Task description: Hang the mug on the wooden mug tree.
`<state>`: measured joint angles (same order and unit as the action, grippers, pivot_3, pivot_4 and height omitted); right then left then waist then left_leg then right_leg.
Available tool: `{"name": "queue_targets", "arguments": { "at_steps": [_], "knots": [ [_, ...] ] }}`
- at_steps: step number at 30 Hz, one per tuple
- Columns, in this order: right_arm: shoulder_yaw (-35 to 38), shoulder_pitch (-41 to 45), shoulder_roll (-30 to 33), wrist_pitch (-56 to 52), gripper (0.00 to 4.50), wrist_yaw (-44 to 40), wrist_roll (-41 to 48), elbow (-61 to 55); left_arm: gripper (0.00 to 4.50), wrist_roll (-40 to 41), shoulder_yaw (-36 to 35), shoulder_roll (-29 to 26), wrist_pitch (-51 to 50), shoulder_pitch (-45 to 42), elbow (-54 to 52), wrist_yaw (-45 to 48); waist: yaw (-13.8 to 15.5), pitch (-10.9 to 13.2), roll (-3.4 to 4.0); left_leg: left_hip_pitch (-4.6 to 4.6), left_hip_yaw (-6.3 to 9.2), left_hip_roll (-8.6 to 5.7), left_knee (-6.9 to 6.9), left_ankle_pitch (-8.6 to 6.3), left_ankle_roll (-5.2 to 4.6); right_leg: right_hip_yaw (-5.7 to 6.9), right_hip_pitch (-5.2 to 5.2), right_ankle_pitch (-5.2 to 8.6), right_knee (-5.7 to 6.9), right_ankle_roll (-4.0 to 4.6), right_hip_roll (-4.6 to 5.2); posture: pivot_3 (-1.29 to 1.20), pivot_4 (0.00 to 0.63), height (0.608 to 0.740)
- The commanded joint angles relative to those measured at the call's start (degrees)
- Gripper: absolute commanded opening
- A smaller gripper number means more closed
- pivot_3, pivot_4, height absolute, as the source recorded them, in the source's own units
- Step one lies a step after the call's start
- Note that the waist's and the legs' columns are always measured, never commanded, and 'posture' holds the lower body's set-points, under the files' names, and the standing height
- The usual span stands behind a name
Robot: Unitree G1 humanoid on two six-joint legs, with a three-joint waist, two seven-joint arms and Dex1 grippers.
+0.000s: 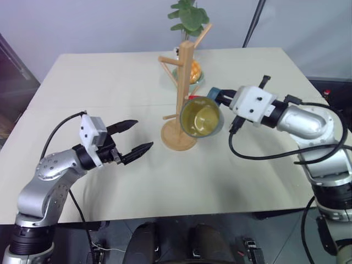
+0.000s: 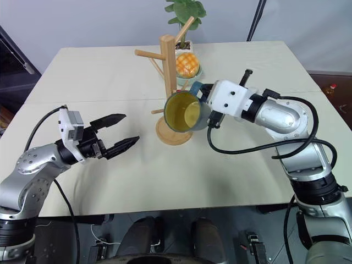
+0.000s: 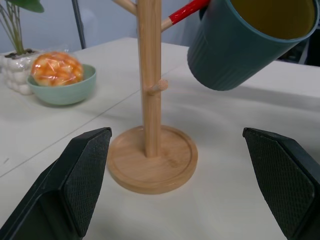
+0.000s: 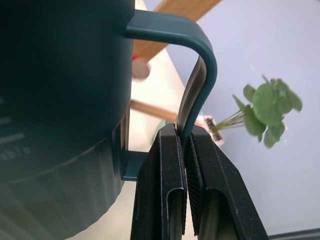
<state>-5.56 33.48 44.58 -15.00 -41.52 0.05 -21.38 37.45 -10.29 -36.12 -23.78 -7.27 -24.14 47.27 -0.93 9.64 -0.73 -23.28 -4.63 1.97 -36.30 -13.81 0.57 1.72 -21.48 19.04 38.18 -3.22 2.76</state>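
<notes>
The mug tree (image 3: 150, 80) is pale, bare wood with fine visible grain, smooth and matt, one peg tipped in glossy red. The mug (image 3: 240, 45) looks ceramic: matt dusty blue with faint ribbing outside, smooth yellow inside. The left gripper's fingers (image 3: 82, 175) are black plastic with rough, textured pads. The table (image 1: 110, 77) is smooth, matt cream. The small bowl (image 3: 62, 90) is satin pale green.

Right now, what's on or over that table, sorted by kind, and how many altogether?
Mug: 1, held above the table
Wooden mug tree: 1
Green bowl with an orange item inside: 1
Potted plant: 1
Total: 4
</notes>
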Motion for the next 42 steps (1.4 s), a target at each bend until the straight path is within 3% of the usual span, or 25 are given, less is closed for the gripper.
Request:
{"name": "queue_targets", "arguments": {
  "at_steps": [1,13,17,18,20,26,32,37,42],
  "knots": [
    [-1.8,3.2,-1.3,-0.5,0.02,-0.4,-1.8,-0.5,4.50,1.4,-1.4,-0.8,-0.5,-0.8,-2.3,-0.1,0.0,0.0,-0.01,0.00,0.00,0.00,0.00,0.00,0.00,0.00,0.00,0.00,0.00,0.00,0.00,0.00,0.150,0.739],
    [-5.1,7.3,-4.6,-1.0,0.02,1.3,-8.4,5.0,4.50,1.3,-1.2,-0.3,-0.5,-0.5,-3.3,-1.1,0.1,0.0,-0.01,-0.02,-0.01,0.00,-0.04,0.00,0.00,0.00,0.00,0.00,0.01,0.00,0.00,0.00,0.150,0.739],
    [-4.6,7.4,-5.0,-0.6,1.40,1.3,-8.8,5.2,4.50,1.5,-1.3,-0.4,-0.6,-0.3,-3.6,-1.4,0.1,0.0,-0.01,-0.01,0.00,0.00,-0.04,0.00,0.00,0.00,0.00,0.00,0.02,0.00,0.00,0.00,0.150,0.739],
    [-4.5,7.5,-4.9,-0.4,2.06,1.6,-9.2,5.3,4.50,1.6,-1.4,-0.4,-0.6,-0.3,-3.6,-1.5,0.0,0.0,-0.01,-0.01,0.00,0.00,-0.04,0.00,0.00,0.00,0.00,0.00,0.02,0.00,0.00,0.00,0.150,0.739],
    [-3.9,7.5,-4.2,0.2,2.91,2.1,-10.1,5.6,4.50,1.7,-1.6,-0.4,-0.6,-0.3,-3.5,-1.6,0.0,0.0,-0.01,-0.01,0.00,0.00,-0.04,0.00,0.00,0.00,0.00,0.00,0.03,0.00,0.00,0.00,0.150,0.739],
    [5.8,2.4,-3.4,-1.7,2.91,1.5,-3.1,4.9,4.50,2.1,-2.8,0.3,-1.3,-0.1,-2.2,-3.7,0.3,0.0,-0.03,-0.01,0.01,0.00,-0.04,0.00,-0.01,0.02,0.03,0.00,0.01,0.00,0.01,0.00,0.150,0.739],
    [24.1,-13.2,-15.1,-8.0,2.91,5.3,15.7,6.2,4.50,-4.8,-7.1,7.1,2.7,-1.1,8.7,-16.6,0.3,-0.1,-0.18,0.18,0.07,0.00,-0.01,-0.01,-0.03,0.07,0.28,-0.01,0.01,0.00,0.00,0.00,0.150,0.739],
    [28.2,-18.8,-23.3,-5.9,2.91,12.3,19.2,9.7,4.50,-11.4,-8.0,10.8,6.2,-0.6,16.2,-24.3,-0.3,-0.1,-0.16,0.12,-0.01,-0.01,-0.01,-0.01,-0.03,0.01,0.09,-0.02,0.11,-0.02,0.00,0.00,0.150,0.739],
    [25.5,-22.4,-25.6,-0.2,2.91,14.0,17.0,12.6,4.50,-13.4,-8.3,13.5,8.9,0.4,18.5,-27.0,0.1,-0.1,-0.16,0.11,-0.02,-0.01,0.01,0.00,-0.01,0.01,0.06,-0.02,0.15,-0.02,-0.01,0.00,0.150,0.739]
  ]
}}
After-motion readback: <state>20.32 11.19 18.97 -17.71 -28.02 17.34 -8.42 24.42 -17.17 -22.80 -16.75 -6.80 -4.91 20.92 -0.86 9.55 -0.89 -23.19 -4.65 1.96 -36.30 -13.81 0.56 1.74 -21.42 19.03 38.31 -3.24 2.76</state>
